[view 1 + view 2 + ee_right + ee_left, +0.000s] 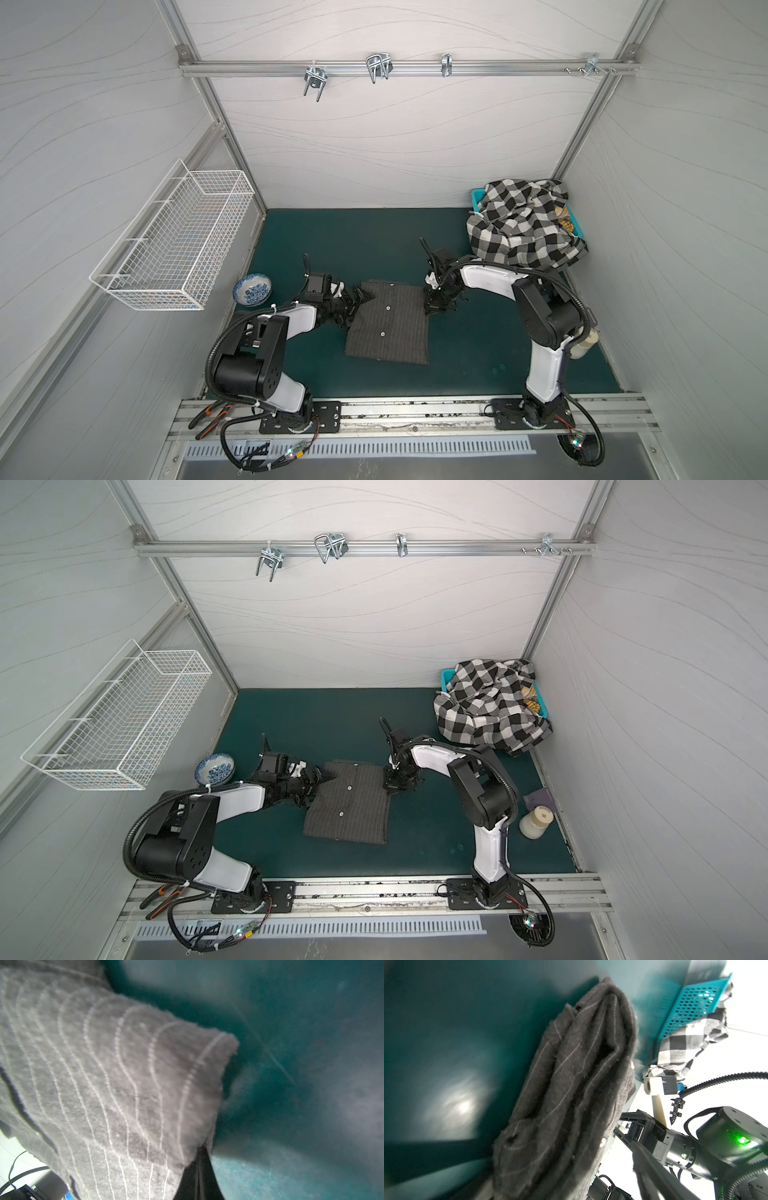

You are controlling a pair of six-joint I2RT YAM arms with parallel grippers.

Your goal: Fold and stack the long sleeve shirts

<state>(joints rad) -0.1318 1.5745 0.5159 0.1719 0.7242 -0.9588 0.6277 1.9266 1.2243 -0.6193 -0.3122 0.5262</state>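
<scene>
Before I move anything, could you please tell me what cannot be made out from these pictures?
- What lies in the basket: the checked shirt mostly covers it in both top views.
- The pinstriped shirt: sleeves tucked inside its folds, both top views.
- The right tool: tips blurred against cloth, cut by the edge, right wrist view.
- The bowl: inside too small, top views.

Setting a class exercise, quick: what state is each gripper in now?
Left gripper: open, beside the pinstriped shirt.
Right gripper: shut on that shirt's edge.
</scene>
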